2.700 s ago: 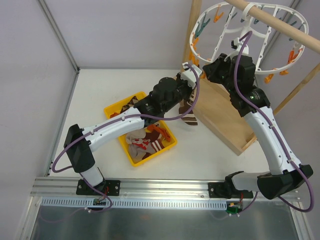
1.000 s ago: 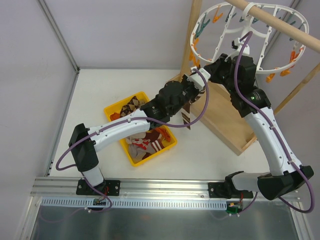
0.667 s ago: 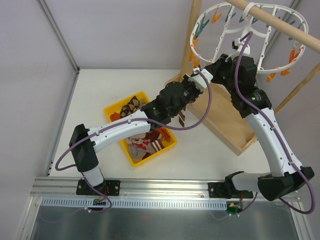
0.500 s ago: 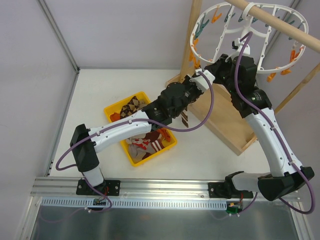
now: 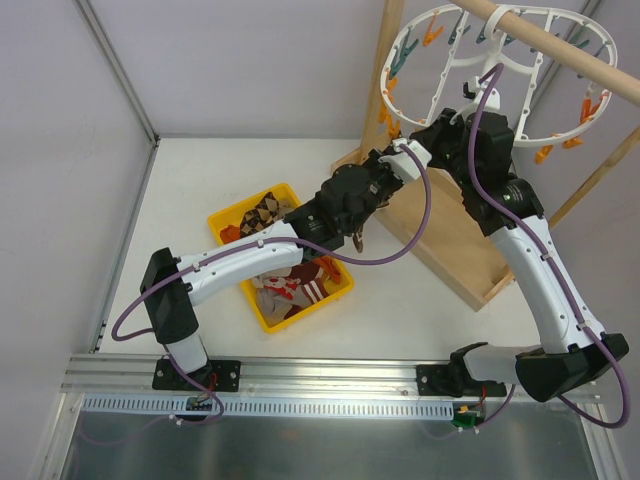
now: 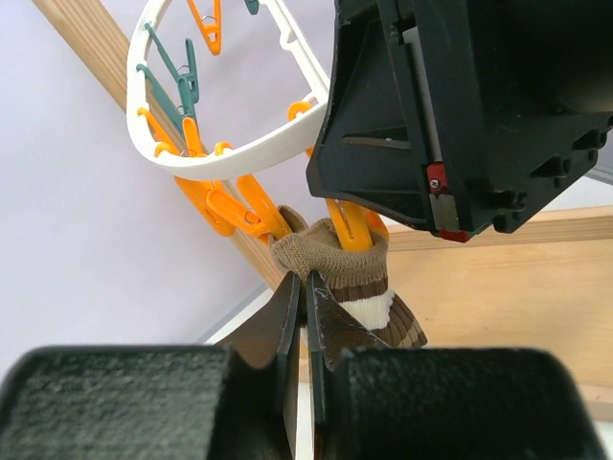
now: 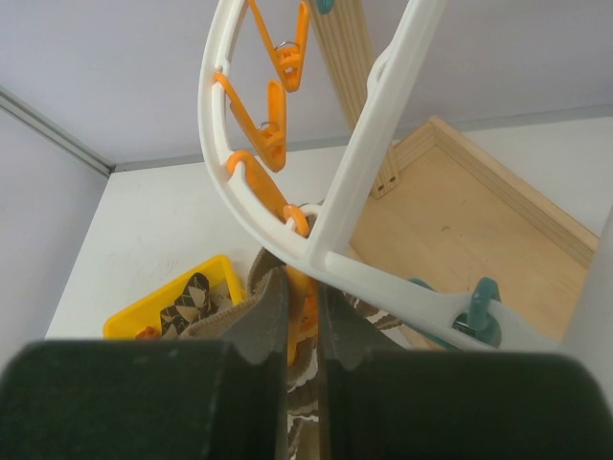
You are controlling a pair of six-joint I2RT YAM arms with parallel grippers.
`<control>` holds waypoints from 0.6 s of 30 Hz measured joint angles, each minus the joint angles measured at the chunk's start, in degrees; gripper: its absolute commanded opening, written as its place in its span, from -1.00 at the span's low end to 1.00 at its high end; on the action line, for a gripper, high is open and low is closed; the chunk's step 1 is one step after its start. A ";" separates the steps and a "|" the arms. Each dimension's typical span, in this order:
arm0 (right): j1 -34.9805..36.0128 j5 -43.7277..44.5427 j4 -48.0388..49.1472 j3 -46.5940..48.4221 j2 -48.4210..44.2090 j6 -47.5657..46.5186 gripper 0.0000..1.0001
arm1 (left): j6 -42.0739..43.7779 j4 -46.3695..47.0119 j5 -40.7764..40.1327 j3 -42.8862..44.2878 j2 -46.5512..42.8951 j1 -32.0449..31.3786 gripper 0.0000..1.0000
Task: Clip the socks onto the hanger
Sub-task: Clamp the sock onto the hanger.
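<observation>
The left gripper is closed on the cuff of a brown striped sock, holding it up just below the white hanger. The sock's cuff sits between the tips of an orange clothespin that dangles from the hanger's ring. The right gripper is pinched shut around that same clothespin, directly above the sock and close against the left gripper. In the top view, the rest of the sock hangs down under the left wrist, above the table. More socks lie in the yellow tray on the table, well apart from the hanger. The hanger hangs from a wooden pole over a wooden base board.
</observation>
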 measured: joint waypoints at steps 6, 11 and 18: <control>0.00 -0.07 -0.13 0.00 0.00 0.04 -0.99 | 0.50 0.15 -0.20 0.00 0.00 0.00 -1.00; 0.00 -0.07 -0.13 0.00 0.00 0.09 -0.99 | 0.42 0.26 0.13 0.50 0.11 0.00 -1.00; 0.00 -0.07 -0.13 0.00 0.00 0.57 -0.99 | -0.81 0.63 2.47 0.94 0.13 -0.02 -1.00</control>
